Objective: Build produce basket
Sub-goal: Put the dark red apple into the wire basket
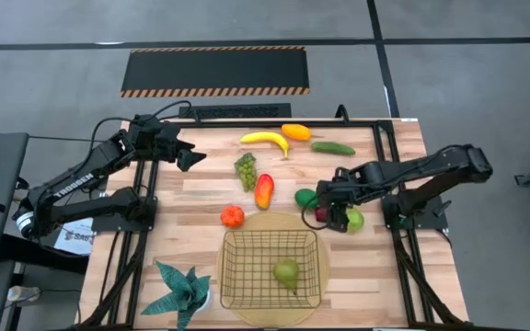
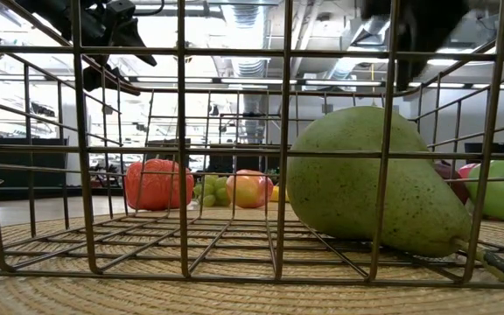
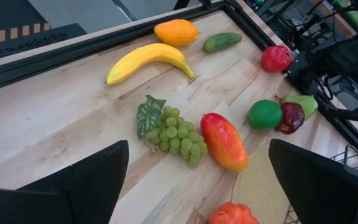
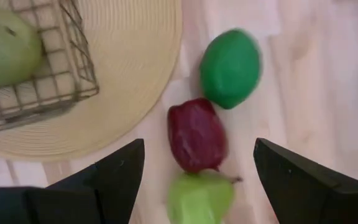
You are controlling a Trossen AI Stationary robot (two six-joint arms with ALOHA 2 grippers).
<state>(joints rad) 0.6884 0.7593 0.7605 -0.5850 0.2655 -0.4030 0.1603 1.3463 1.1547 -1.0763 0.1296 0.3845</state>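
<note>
So far only the pear (image 1: 287, 273) lay inside the basket (image 1: 237, 276), which sat on the round tan mat (image 1: 325, 248) at the near middle of the table (image 1: 201, 198). The right claw (image 1: 325, 210) hung with its jaws wide and empty over a tight cluster just right of the mat: the lime (image 4: 230, 67), the red apple (image 4: 196, 133) and the green apple (image 4: 201, 196), all touching or nearly so. Judging by the wrist picture, the red apple sat between the fingers, so it seemed the next pick. To do it well, the claw would need to drop straight down with its fingers either side of the red apple, not across the row, so neither neighbour got nudged or pinched. The left claw (image 1: 190, 156) waited wide open over the far left. Still out on the table were the banana (image 3: 148, 59), grapes (image 3: 178, 137), mango (image 3: 224, 140), cucumber (image 3: 222, 42), tomato (image 1: 233, 216) and an orange-yellow fruit (image 3: 176, 32).
</note>
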